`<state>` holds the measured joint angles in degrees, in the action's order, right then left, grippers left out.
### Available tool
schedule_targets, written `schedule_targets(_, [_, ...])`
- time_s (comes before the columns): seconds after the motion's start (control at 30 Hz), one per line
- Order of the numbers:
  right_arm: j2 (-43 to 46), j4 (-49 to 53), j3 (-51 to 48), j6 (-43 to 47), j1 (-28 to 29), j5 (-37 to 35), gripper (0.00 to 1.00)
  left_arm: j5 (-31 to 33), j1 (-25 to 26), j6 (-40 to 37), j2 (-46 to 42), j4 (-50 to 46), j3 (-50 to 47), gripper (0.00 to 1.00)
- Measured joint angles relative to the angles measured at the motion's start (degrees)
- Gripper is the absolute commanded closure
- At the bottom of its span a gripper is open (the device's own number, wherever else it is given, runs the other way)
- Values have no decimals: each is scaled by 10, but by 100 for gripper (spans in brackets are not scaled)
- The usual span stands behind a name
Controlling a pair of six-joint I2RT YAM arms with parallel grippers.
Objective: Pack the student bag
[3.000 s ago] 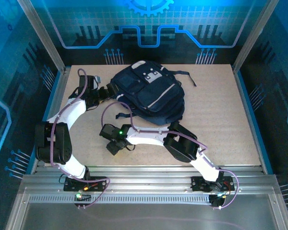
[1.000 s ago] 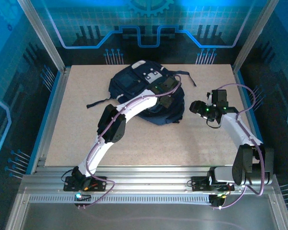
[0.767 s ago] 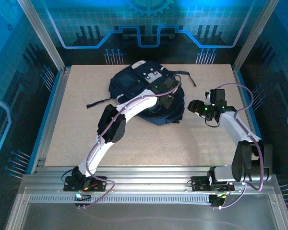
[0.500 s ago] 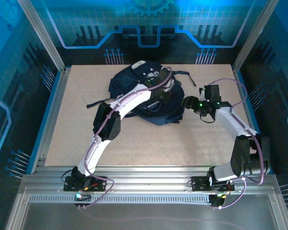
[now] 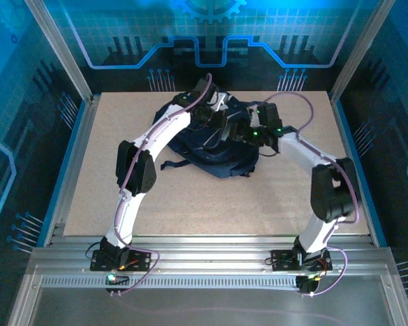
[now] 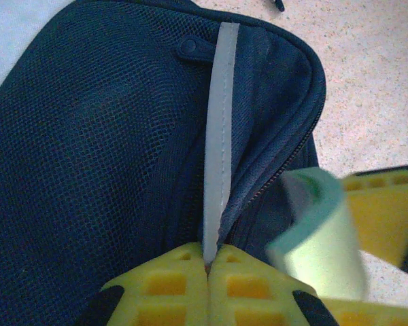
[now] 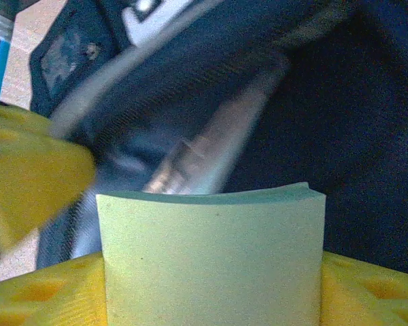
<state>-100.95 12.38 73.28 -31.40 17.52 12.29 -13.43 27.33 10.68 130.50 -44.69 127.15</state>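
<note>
The student bag [image 5: 217,146] lies at the far middle of the table [image 5: 109,170]. My left gripper [image 6: 209,261] is pressed together on the bag's pale grey stripe [image 6: 221,136], right by the zipper [image 6: 275,173]. I think I hold it there to lift the flap so the pocket gapes. My right gripper [image 7: 211,299] pinches a pale green block [image 7: 211,238] just beside that gap, ready, I guess, to slide it inside
</note>
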Motion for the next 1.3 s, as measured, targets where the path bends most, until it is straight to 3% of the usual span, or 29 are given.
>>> schedule_targets(0.13, [-46,25,60,14,18,-18,0,-6,-21,0,-2,-10,0,100])
schedule_targets(0.23, [-55,19,66,16,18,-13,0,-15,-31,0,-6,-15,0,100])
schedule_targets(0.37, [-55,9,59,14,12,2,4,-17,-31,2,-9,-14,0,100])
schedule_targets(0.6, [-29,-7,-16,19,11,-4,36,-30,-31,16,-9,-13,1,100])
schedule_targets(0.77, [-14,-26,-27,19,11,-17,48,-40,-32,30,-9,-9,1,100])
schedule_targets(0.9, [-70,-42,34,10,12,-12,59,-46,-28,33,-9,-4,1,100])
schedule_targets(1.13, [-130,-84,69,-21,23,-11,61,-44,-10,44,-12,0,-3,100])
schedule_targets(1.23, [-160,-79,100,-27,23,-12,52,-37,-8,46,-19,6,-7,100])
schedule_targets(1.3, [-184,-63,135,-28,23,-21,40,-28,-8,52,-22,18,-12,100])
